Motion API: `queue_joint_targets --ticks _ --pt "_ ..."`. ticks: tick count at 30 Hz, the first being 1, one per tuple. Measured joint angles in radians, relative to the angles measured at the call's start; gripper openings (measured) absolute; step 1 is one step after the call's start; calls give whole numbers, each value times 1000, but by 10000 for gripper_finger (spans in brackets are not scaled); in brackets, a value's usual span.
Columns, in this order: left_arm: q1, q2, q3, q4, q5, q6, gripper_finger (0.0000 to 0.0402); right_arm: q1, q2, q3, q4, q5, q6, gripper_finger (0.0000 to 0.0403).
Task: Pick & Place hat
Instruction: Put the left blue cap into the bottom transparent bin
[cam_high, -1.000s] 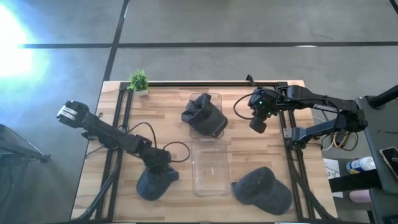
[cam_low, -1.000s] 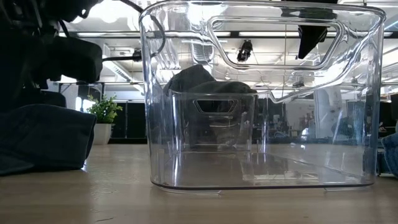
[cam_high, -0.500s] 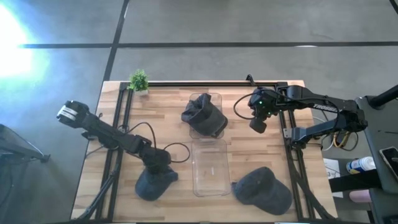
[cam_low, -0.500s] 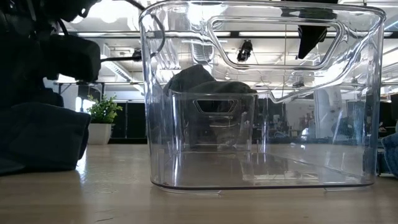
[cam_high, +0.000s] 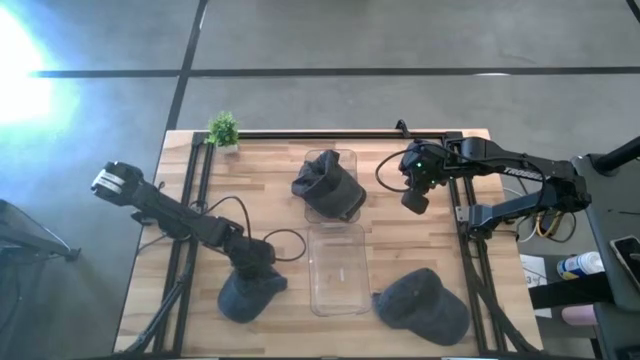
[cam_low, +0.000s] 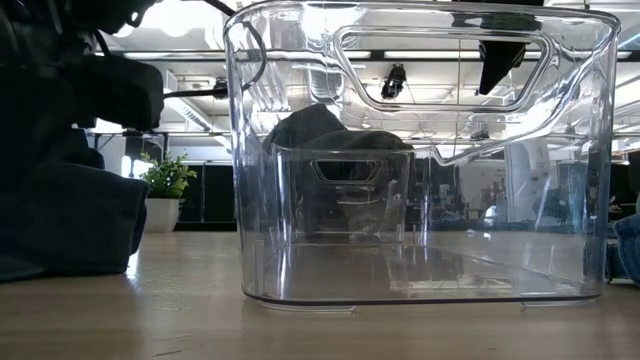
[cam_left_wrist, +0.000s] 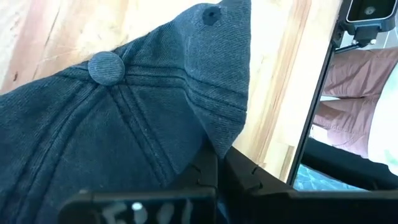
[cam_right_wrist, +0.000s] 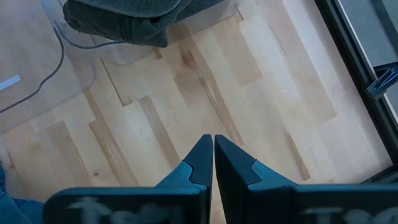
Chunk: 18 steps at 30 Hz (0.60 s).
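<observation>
A dark grey hat lies on the wooden table near its front left, and also shows in the low view. My left gripper stands over it, shut on its cloth. An empty clear bin stands just right of it. A second hat fills the far clear bin, and a third hat lies at the front right. My right gripper hangs shut above bare table at the far right, holding nothing. My left gripper pinches a raised fold of the hat's crown between its two fingers, down the crown's side and away from the top button. The fingers come from above, slanting down. The hat rests on the table.
A small potted plant stands at the far left corner. Black frame rails run along the table's left and right sides. Bare wood lies between the far bin and my right gripper.
The hat under my left gripper has bunched up. In the low view its side toward the bin has drawn in toward the gripper.
</observation>
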Motion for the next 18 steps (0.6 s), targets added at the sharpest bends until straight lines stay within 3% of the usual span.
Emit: queue_joint_targets --ticks 10,18 --pt "13 -15 77 -52 -11 2 1 0 0 0 1 1 -4 13" --pt "30 -75 285 -437 -121 105 0 0 0 0 0 1 -4 13"
